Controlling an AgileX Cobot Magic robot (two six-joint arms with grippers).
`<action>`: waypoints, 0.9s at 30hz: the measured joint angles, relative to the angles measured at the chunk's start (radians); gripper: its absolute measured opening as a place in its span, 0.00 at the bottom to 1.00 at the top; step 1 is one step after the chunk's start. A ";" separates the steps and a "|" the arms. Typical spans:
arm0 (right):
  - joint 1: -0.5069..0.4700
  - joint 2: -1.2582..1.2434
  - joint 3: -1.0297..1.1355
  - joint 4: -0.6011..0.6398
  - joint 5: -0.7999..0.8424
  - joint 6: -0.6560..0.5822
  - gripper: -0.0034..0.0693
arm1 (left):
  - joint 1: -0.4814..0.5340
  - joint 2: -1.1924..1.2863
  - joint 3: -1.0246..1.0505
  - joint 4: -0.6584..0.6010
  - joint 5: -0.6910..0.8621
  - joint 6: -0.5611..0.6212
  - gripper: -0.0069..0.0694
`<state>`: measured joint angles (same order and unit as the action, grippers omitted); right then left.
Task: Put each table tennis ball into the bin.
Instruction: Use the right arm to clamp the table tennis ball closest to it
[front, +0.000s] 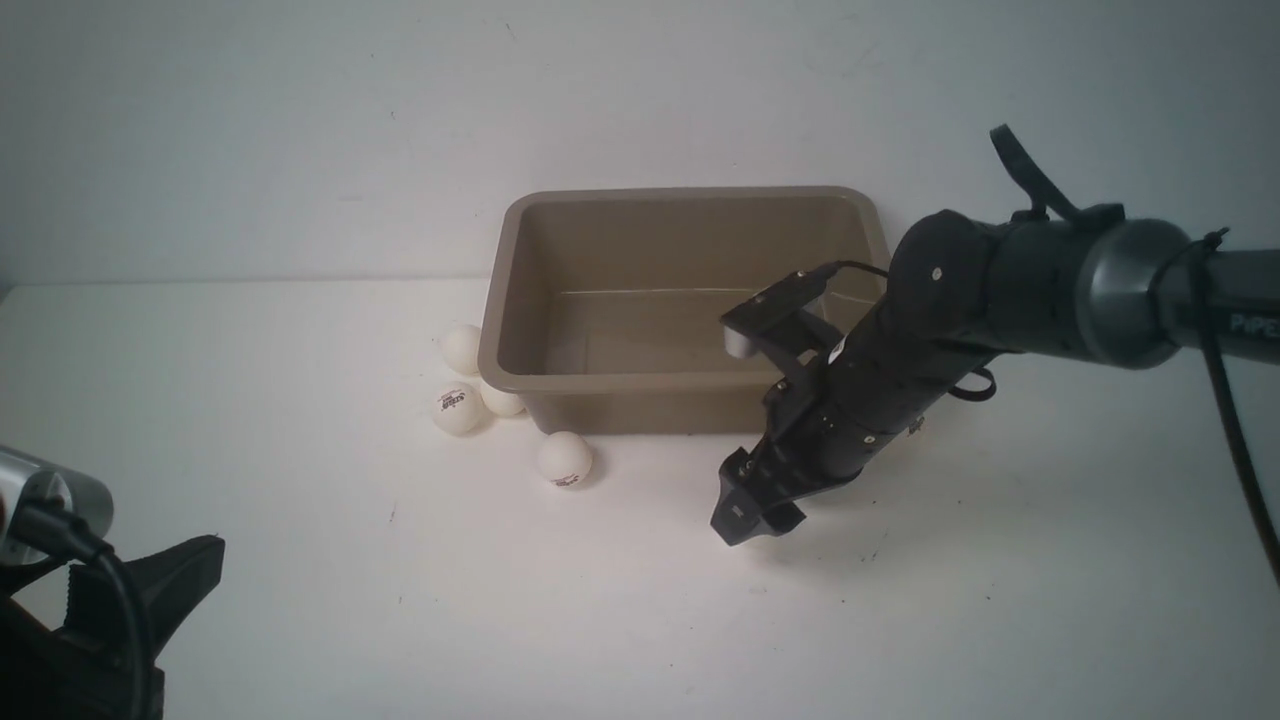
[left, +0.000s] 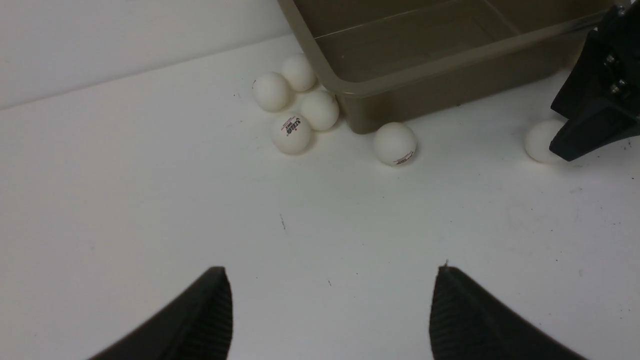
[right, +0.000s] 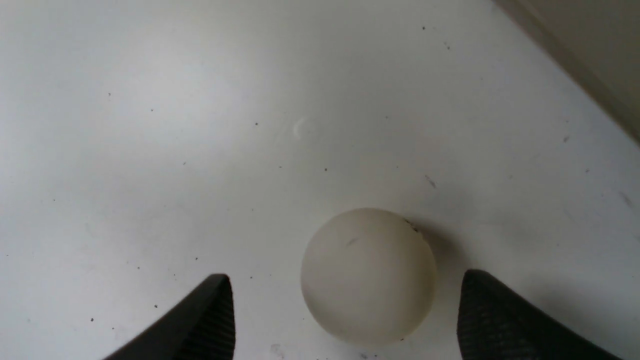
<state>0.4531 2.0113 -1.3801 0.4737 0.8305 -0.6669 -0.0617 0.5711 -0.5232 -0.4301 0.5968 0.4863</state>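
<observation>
Barely begun: the bin (front: 690, 381) by the table's (front: 300, 600) far edge looks empty. My right fingers (right: 500, 320) straddle one ball (right: 369, 275), unclenched, not touching it; left fingers (left: 200, 320) spread, empty. Five other balls (left: 291, 132) lie outside.

Partly hidden
A small white plastic ball (left: 540, 141) is half covered by the black right gripper (front: 752, 515).

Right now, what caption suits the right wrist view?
Open right pincer around a table tennis ball resting on the white table.
</observation>
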 joint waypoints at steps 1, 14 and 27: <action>0.000 0.000 0.000 -0.005 0.000 0.002 0.77 | 0.000 0.000 0.000 0.000 0.000 0.000 0.72; 0.000 0.015 -0.002 -0.013 -0.016 0.011 0.66 | 0.000 0.000 0.000 0.000 0.001 0.000 0.72; 0.000 0.046 -0.012 -0.003 -0.018 0.010 0.53 | 0.000 0.000 0.000 0.000 0.001 0.000 0.72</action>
<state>0.4531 2.0576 -1.3920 0.4704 0.8126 -0.6572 -0.0617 0.5711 -0.5232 -0.4301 0.5978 0.4863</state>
